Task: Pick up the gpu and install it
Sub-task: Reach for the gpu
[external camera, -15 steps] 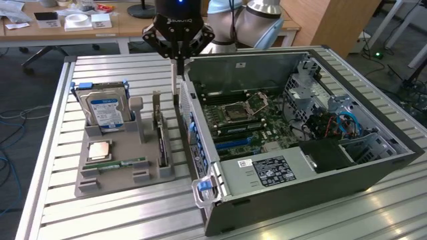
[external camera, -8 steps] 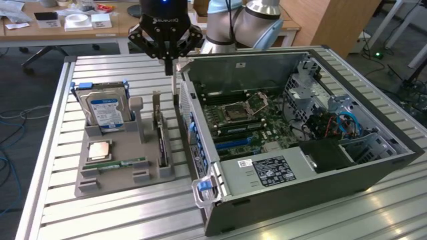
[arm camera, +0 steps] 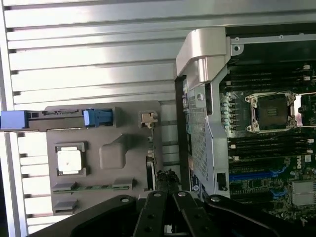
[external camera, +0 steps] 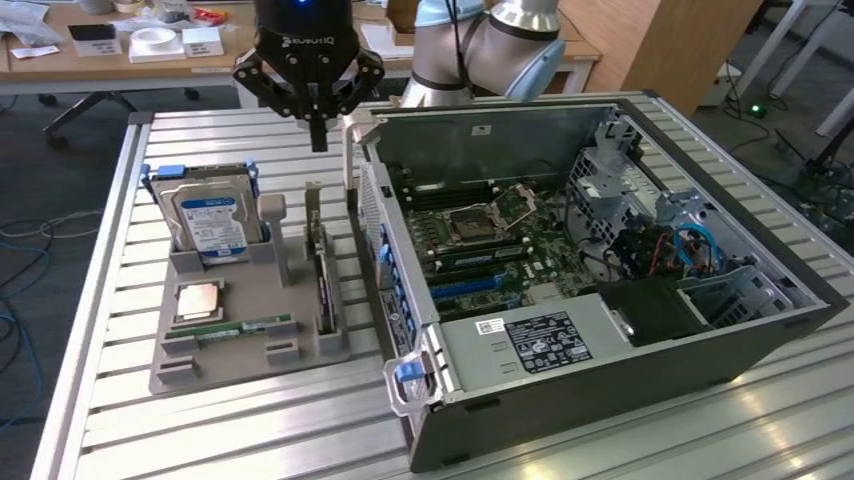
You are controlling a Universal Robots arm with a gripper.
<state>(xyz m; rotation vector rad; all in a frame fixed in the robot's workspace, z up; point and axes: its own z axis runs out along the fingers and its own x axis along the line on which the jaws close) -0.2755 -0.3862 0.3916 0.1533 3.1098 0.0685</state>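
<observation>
One thin gpu (external camera: pixel 323 285), probably light, stiff, fragile; I'd pinch its top edge. Gripper (external camera: pixel 318 135) hovers nearby, clenched on nothing.

The gpu (external camera: pixel 322 280) was standing on its long edge in a slot of the gray holder (external camera: pixel 200 358), on the side closest to the open pc case (external camera: pixel 561 400). From the exterior view it was just a thin dark sliver, silver bracket at the far end, sitting free and untouched.
</observation>
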